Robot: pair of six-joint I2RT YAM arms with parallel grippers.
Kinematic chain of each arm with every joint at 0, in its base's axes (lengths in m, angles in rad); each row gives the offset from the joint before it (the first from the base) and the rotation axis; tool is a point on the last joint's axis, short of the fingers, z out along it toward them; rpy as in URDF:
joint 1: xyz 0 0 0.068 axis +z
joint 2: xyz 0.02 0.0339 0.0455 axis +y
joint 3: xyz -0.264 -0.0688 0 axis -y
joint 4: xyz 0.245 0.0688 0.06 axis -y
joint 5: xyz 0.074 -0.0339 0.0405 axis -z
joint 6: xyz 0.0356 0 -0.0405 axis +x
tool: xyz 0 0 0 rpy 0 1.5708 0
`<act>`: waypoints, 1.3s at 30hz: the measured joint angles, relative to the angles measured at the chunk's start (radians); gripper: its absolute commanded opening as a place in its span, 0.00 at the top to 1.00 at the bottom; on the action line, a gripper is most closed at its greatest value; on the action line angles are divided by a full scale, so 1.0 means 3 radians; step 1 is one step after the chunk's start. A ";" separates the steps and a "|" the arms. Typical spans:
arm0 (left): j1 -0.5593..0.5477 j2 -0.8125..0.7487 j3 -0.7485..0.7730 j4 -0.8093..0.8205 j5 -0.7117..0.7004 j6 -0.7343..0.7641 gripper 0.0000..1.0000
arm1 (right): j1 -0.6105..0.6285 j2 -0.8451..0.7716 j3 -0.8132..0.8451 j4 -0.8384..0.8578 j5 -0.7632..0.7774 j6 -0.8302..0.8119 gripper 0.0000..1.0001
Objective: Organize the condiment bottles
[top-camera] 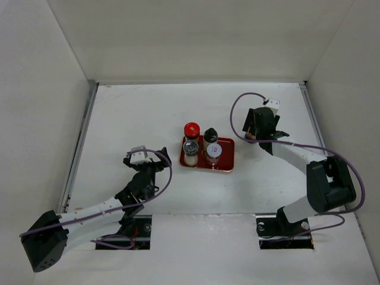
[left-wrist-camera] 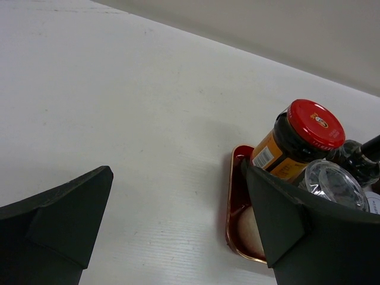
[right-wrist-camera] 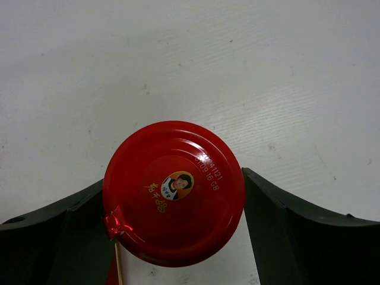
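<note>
Right of the tray [top-camera: 228, 155], standing apart from it on the worktop [top-camera: 142, 113], a red-capped jar [right-wrist-camera: 173, 193] sits between the fingers of the right gripper [right-wrist-camera: 175, 184]. The jaws flank it closely on both sides at a medium width. The broad cap hides the contact line, so it cannot be told whether they press on the jar yet. On the tray four more jars stand upright and close together: red cap [top-camera: 190, 129] and black cap [top-camera: 211, 135] at the far side, silver cap [top-camera: 190, 148] and pale cap [top-camera: 213, 149] at the near side. Left of the tray, the left gripper [left-wrist-camera: 178, 172] is spread wide with nothing between its fingers. The jar is probably rigid and smooth-walled, light to moderate in weight, and breakable if its body is glass. Its round section could let it twist or slip under an off-centre squeeze. The sounder hold appears to be across the full width of the body just under the cap, whose overhang would catch a slide. Firm but modest pressure should suffice. Little free room seems left on the tray, so a tilted jar could knock its neighbours.
</note>
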 measured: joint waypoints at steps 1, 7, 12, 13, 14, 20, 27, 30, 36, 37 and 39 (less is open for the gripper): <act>0.0000 0.0000 -0.0004 0.0003 0.0000 -0.0003 0.00 | -0.0005 0.0018 0.0000 0.0001 -0.0027 0.0017 0.22; 0.0019 0.0000 -0.0045 0.0022 -0.0001 -0.0009 0.00 | 0.0018 -0.0060 -0.0055 -0.0006 -0.0046 0.0065 0.39; 0.0023 -0.0015 -0.0046 0.0022 -0.0028 -0.0009 0.00 | 0.0324 -0.0593 -0.0253 -0.0144 0.0144 0.0023 0.41; 0.0025 -0.0029 -0.0047 0.0022 -0.0041 -0.0009 0.00 | 0.0418 -0.0710 -0.0261 -0.0163 0.0161 0.0013 0.41; 0.0031 -0.0047 -0.0048 0.0022 -0.0051 -0.0009 0.00 | 0.0529 -0.0824 -0.0262 -0.0155 0.0179 0.0006 0.41; 0.0041 -0.0055 -0.0050 0.0027 -0.0070 -0.0017 0.00 | 0.1063 -0.0965 -0.0261 0.0024 0.0192 0.0003 0.40; 0.0045 -0.0048 -0.0076 0.0104 -0.0071 -0.0042 0.00 | 0.1270 -0.0500 -0.0259 0.0100 0.0195 -0.0005 0.40; 0.0064 -0.0048 -0.0094 0.0121 -0.0072 -0.0058 0.00 | 0.1270 -0.0333 -0.0259 0.0165 0.0200 -0.0014 0.39; 0.0066 -0.0004 -0.0095 0.0135 -0.0067 -0.0103 0.00 | 0.1269 -0.0153 -0.0259 0.0370 0.0207 -0.0028 0.26; 0.0065 0.0008 -0.0095 0.0132 -0.0066 -0.0108 0.00 | 0.1270 -0.0121 -0.0259 0.0404 0.0209 -0.0028 0.23; 0.0065 0.0024 -0.0095 0.0126 -0.0065 -0.0120 0.00 | 0.1270 -0.0053 -0.0259 0.0467 0.0224 -0.0027 0.17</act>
